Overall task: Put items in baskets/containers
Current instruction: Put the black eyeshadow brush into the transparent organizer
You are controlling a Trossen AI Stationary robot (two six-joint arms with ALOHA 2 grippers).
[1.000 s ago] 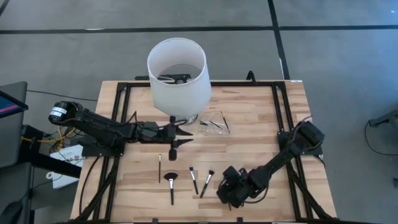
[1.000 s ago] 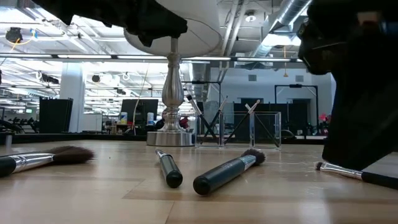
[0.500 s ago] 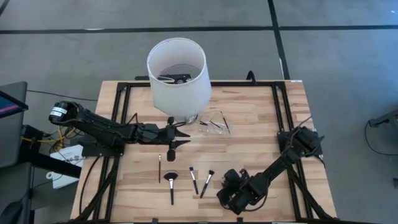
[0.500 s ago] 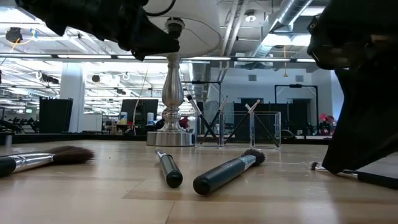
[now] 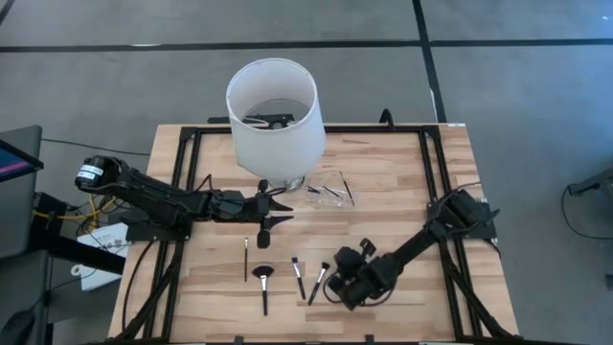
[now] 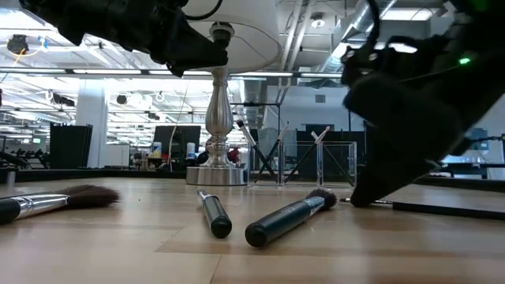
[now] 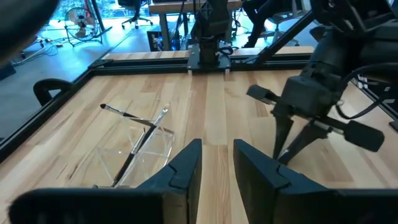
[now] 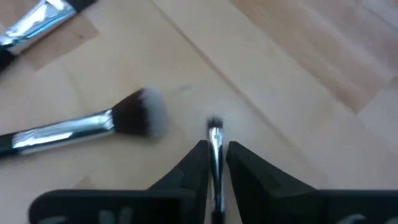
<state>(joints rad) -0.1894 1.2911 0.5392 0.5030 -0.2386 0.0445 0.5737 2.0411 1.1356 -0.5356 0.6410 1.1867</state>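
Note:
Several thin makeup brushes lie flat on the wooden table: a slim one (image 5: 246, 257), a fan-headed one (image 5: 263, 286) and two short ones (image 5: 299, 277) (image 5: 318, 282). My right gripper (image 5: 337, 278) (image 8: 215, 146) stands just right of them, shut on another thin brush (image 8: 214, 132). A fluffy-headed brush (image 8: 93, 127) lies close beside it. The clear plastic tray (image 5: 330, 192) (image 7: 140, 146) holds a few brushes leaning crosswise. My left gripper (image 5: 284, 213) (image 7: 217, 155) hovers left of the tray, open, with nothing between its fingers. My right gripper pinches the thin brush by its silvery ferrule (image 8: 215, 140), just behind the small dark tip, between its two fingers. The fingers slant down from the table's right. The black handle (image 6: 450, 210) runs back under the gripper, low and about level; I cannot tell whether it touches the table.
A lamp with a tall white shade (image 5: 273, 110) stands on a metal base (image 6: 215, 175) at the table's far middle, right beside the tray. Black frame rails (image 5: 436, 192) run along the table's edges. Bare wood lies between the tray and the loose brushes.
My right gripper has come down onto the thin brush at the near right, rolled its wrist, and gone toward the table's left and far side, toward the loose brushes. The brush's tip end has gone leftward with it. My left arm has kept nearly still.

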